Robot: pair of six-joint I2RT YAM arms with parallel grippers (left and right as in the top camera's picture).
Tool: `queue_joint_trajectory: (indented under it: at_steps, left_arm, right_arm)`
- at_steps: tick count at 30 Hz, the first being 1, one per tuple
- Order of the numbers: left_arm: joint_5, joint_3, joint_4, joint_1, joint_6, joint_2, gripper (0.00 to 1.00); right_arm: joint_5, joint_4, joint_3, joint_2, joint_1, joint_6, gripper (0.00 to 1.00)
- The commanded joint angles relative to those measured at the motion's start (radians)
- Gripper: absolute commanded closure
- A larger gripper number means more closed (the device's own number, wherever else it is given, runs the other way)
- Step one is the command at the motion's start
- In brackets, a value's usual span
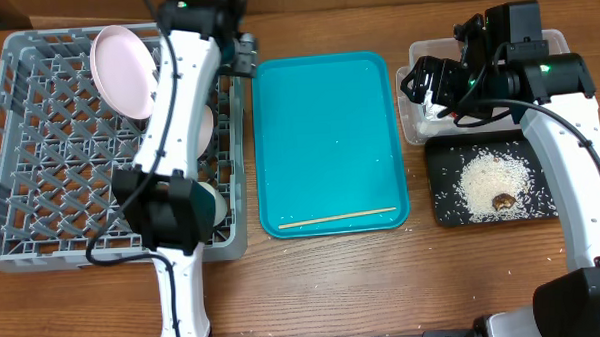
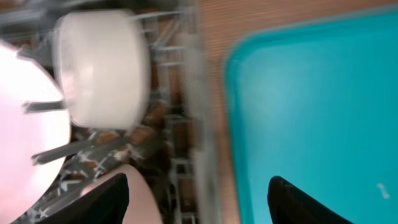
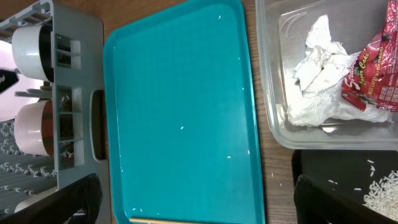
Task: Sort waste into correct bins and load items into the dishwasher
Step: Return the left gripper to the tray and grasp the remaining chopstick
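Observation:
The grey dish rack (image 1: pixel 39 148) holds a pink plate (image 1: pixel 121 70) on edge and a pinkish bowl (image 1: pixel 207 127). My left gripper (image 1: pixel 238 53) hovers over the rack's right wall, open and empty. Its wrist view is blurred and shows a white cup (image 2: pixel 102 65), the plate (image 2: pixel 25 143) and the bowl (image 2: pixel 146 199) in the rack. My right gripper (image 1: pixel 424 81) hangs open above the clear tub (image 1: pixel 415 124). The tub (image 3: pixel 273 93) holds the white napkin (image 3: pixel 320 81) and the red wrapper (image 3: pixel 373 71). Rice (image 1: pixel 495 177) with a brown scrap (image 1: pixel 503 200) lies in the black tray (image 1: pixel 444 208).
A teal serving tray (image 1: pixel 329 137) lies between the rack and the bins, with a thin wooden stick (image 1: pixel 337 219) along its near edge and a few rice grains. A pale bowl (image 1: pixel 209 202) shows beside the left arm. A few grains lie scattered on the wooden table (image 1: pixel 422 224).

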Motion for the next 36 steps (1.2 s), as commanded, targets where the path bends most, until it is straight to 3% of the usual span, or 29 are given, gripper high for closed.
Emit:
queue_joint_trajectory:
  at_steps: [1, 6, 8, 20, 27, 28, 36]
  left_arm:
    - [0.173, 0.036, -0.067, -0.09, 0.301, -0.07, 0.23]
    - [0.493, -0.034, -0.346, -0.188, 0.898, -0.061, 0.24]
    - [0.535, -0.094, -0.356, -0.219, 0.962, -0.061, 0.23]
    - [0.539, -0.503, -0.204, -0.377, 0.929, -0.058, 0.25]
    - [0.186, -0.655, 0.062, -0.534, 0.713, -0.058, 0.33]
    - [0.162, -0.676, 0.083, -0.548, 0.709, -0.058, 0.38]
    - [0.056, -0.806, 0.253, -0.579, 0.636, -0.059, 0.43]
  right_arm:
    - [0.003, 0.005, 0.01, -0.006, 0.003, 0.0, 0.0]
    - [0.003, 0.005, 0.01, -0.006, 0.003, 0.0, 0.0]
    - [0.003, 0.005, 0.01, -0.006, 0.003, 0.0, 0.0]
    - [0.003, 0.005, 0.01, -0.006, 0.003, 0.0, 0.0]
    - [0.003, 0.006, 0.01, -0.006, 0.003, 0.0, 0.0]
    - [0.003, 0.005, 0.01, -0.006, 0.003, 0.0, 0.0]
    - [0.003, 0.005, 0.01, -0.006, 0.003, -0.001, 0.0]
